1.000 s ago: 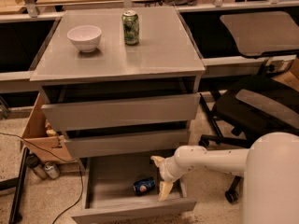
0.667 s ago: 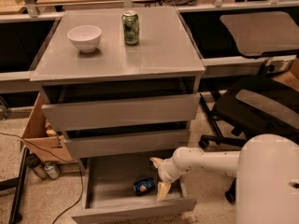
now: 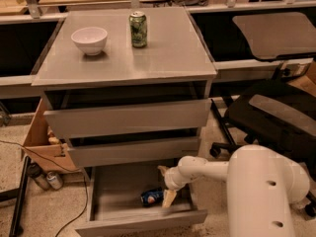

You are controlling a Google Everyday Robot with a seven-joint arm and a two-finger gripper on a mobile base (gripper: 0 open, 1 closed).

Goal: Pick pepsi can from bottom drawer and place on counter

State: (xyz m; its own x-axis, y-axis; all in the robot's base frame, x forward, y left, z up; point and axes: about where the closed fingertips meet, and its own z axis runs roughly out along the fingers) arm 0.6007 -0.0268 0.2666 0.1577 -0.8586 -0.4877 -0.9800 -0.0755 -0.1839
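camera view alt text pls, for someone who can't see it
A white robot arm reaches its gripper, jaws open, into the open bottom drawer beside a pepsi can lying on its side. On the counter above stand a white bowl and a green can.

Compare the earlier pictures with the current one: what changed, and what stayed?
The claw has shifted left inside the bottom drawer, closer to the pepsi can; it is open and holds nothing. The can lies where it was; the bowl and green can on the counter have not moved.
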